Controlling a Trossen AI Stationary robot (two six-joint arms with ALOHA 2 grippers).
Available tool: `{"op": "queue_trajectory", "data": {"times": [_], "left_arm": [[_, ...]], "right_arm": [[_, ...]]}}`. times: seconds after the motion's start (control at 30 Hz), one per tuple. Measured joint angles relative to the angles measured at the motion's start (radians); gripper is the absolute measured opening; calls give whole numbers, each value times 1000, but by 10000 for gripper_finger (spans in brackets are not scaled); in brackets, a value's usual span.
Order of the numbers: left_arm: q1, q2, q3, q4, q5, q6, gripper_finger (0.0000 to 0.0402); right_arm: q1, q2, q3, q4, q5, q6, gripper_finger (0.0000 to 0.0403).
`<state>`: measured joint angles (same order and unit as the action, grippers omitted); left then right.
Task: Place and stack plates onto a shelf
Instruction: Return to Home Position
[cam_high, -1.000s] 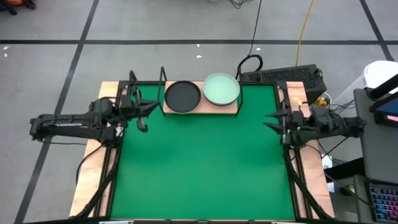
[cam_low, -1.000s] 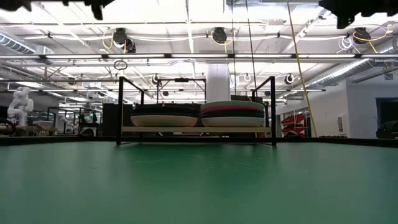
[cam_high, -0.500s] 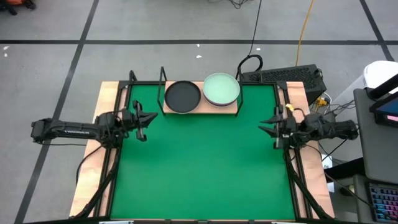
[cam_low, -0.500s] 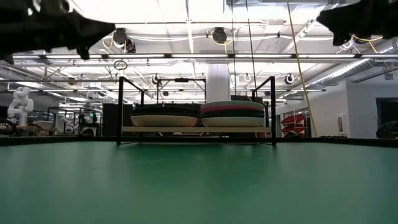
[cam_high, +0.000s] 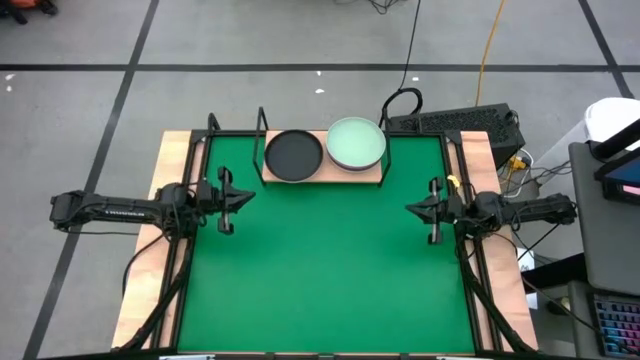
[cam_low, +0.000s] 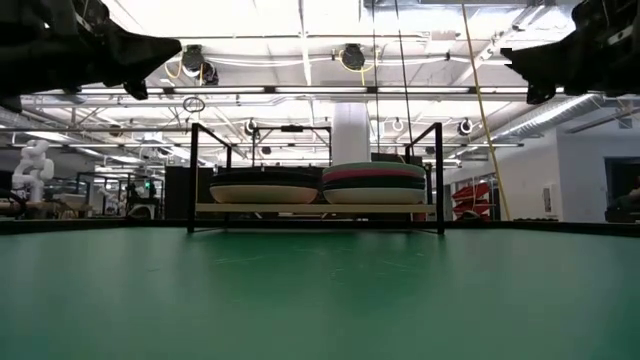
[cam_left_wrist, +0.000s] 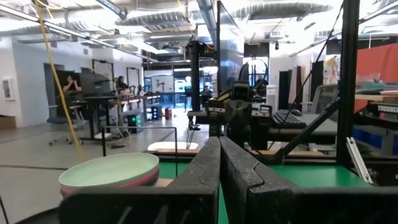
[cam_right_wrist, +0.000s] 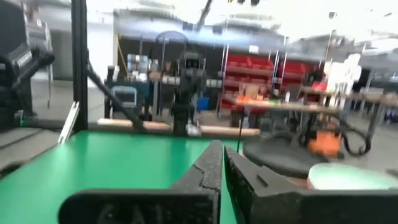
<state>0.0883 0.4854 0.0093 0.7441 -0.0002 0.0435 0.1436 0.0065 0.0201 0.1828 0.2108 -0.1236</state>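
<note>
Wood shelf (cam_high: 326, 177) holds two piles side by side — black-topped stack (cam_high: 294, 156), mint-topped stack (cam_high: 356, 144). Left gripper (cam_high: 244, 194), right gripper (cam_high: 411, 208) both clenched, empty, over opposite green mat (cam_high: 320, 260) edges.

Grey concrete floor (cam_high: 80, 40), crossed by dark tape lines (cam_high: 300, 67). From the table (cam_high: 145, 280), a black keyboard (cam_high: 455, 122) lies at one o'clock and a yellow cable (cam_high: 490, 40) trails off toward twelve. Overhead are bright strip lights (cam_low: 300, 30). A white pillar (cam_low: 350, 130) stands beyond, with red racks (cam_right_wrist: 249, 78) farther back.
</note>
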Motion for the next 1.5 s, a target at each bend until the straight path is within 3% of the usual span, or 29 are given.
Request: {"op": "queue_trajectory", "data": {"times": [1.5], "left_arm": [[2, 0, 1, -10, -1, 1, 4]], "right_arm": [[0, -1, -5, 23, -2, 33, 2]]}}
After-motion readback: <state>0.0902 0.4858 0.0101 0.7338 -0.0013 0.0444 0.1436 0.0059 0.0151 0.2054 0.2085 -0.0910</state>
